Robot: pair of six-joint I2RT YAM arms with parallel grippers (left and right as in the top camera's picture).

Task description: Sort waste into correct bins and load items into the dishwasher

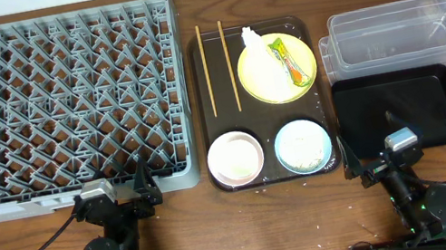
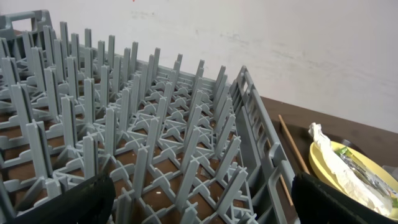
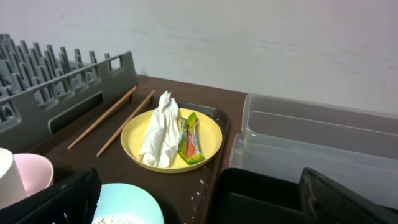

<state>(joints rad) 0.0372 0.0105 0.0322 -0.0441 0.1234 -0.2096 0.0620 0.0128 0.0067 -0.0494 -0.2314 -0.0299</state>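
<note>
**Zero pieces moved: sorting yet to start**

Both my left gripper (image 1: 115, 193) and right gripper (image 1: 382, 152) hang spread wide, holding nothing. The crumpled soft napkin (image 3: 160, 129) and glossy sachet (image 3: 190, 138) lie on the round yellow plate (image 3: 208, 134), beside two thin wooden chopsticks (image 1: 206, 68). I judge the waste comes first: the right arm must pinch the napkin's loose folds and carry it to the clear tub (image 3: 311, 134) or flat black tray (image 1: 399, 108). The grey pegged rack (image 1: 62, 98) holds no dishes.

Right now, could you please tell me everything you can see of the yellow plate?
The yellow plate is round, shallow, smooth and plastic-looking, lying flat in the far right corner of the brown tray. A crumpled white napkin and a yellow-green sachet lie on it side by side. Two chopsticks lie apart to its left.
</note>
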